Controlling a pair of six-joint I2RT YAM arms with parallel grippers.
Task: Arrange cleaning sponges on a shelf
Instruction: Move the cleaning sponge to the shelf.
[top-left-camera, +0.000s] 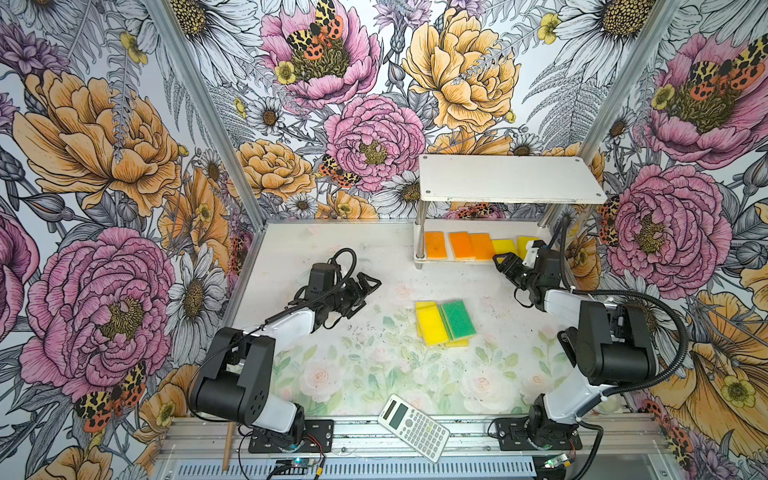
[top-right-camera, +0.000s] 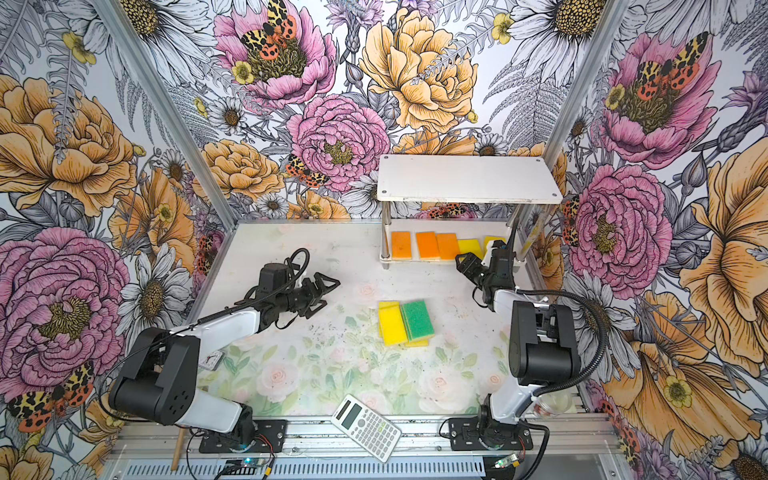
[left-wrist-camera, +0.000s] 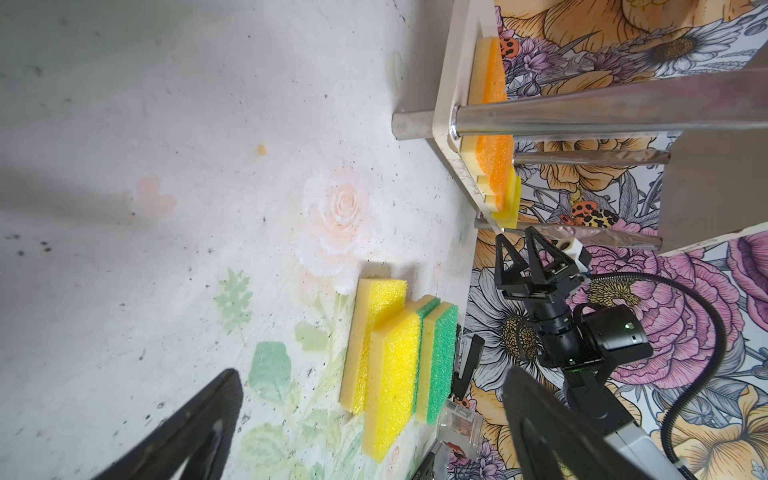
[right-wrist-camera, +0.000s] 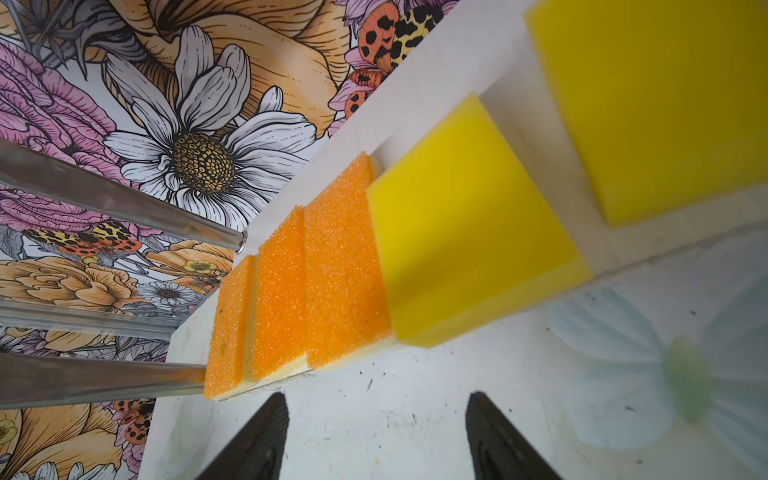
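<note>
The shelf (top-left-camera: 511, 178) sits far right on the bench (top-left-camera: 332, 257). Its lower board carries five sponges in a left-to-right row: three orange sponges (top-left-camera: 461, 245), then two yellow sponges (top-left-camera: 504, 248). They all lie flat with their long axes running near to far, and the left yellow one is a bit askew.

Mid-bench there's a pile (top-left-camera: 440, 324) heading roughly the same way, with a yellow pad (top-left-camera: 432, 326) and a green-topped pad (top-left-camera: 459, 318) uppermost. The left wrist view reveals a second green-topped pad (left-wrist-camera: 430, 303) tucked between them. The exact pile count is hard to tell.

The right fingers (right-wrist-camera: 257, 440) are spread with nothing in them, just near of the yellow pair. The left fingers (left-wrist-camera: 187, 436) gape wide and empty, left of the pile.

One calculator (top-left-camera: 413, 428) lies at the near edge and shows only in both top views.
</note>
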